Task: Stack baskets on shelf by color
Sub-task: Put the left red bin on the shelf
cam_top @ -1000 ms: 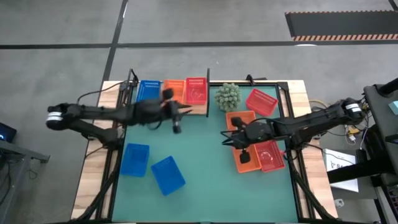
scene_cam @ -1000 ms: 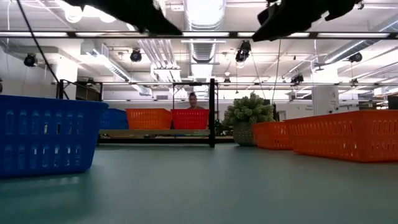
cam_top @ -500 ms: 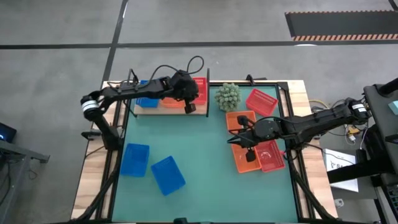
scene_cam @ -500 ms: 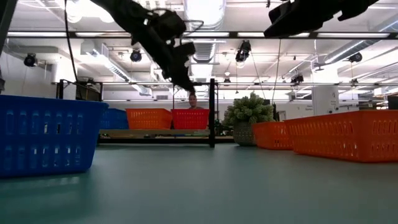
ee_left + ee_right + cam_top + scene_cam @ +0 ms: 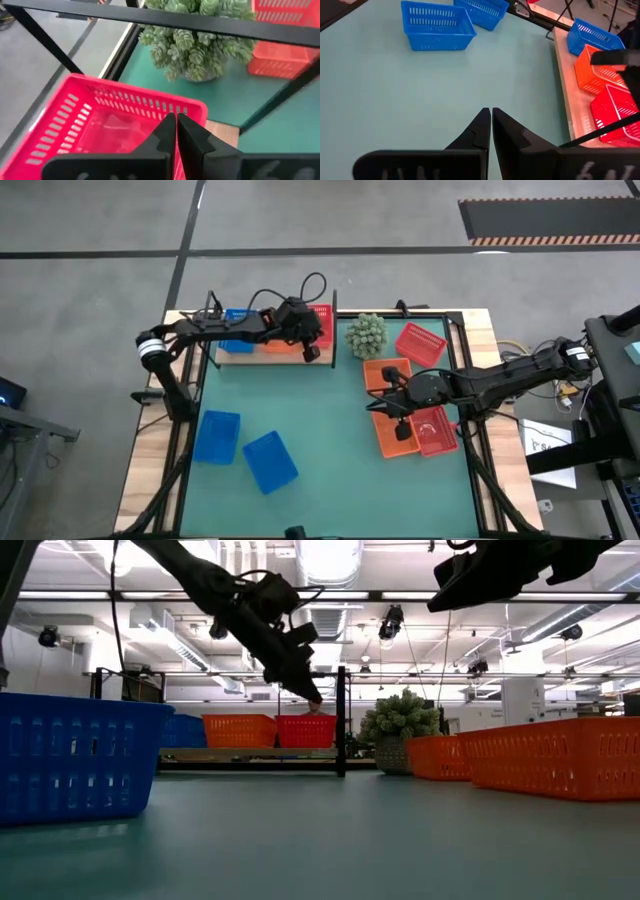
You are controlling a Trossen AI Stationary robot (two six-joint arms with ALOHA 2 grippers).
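the green mat (image 5: 320, 430) covers the table. at its far edge lies the shelf (image 5: 275, 356) with one blue, one orange and one red basket (image 5: 107, 127) in a row. the left gripper (image 5: 311, 351) hangs over the red basket, jaws together, holding nothing. the right gripper (image 5: 372, 406) hovers beside the orange baskets (image 5: 392, 405), jaws together too, empty. two blue baskets (image 5: 243, 448) sit on the near left of the mat, and a spiky green plant (image 5: 366, 335) stands near the shelf.

Mat centre (image 5: 320, 430) open. Shelf post (image 5: 334, 328) and plant (image 5: 366, 335) flank the red basket (image 5: 318, 322); right side crowded with orange baskets (image 5: 393, 402).
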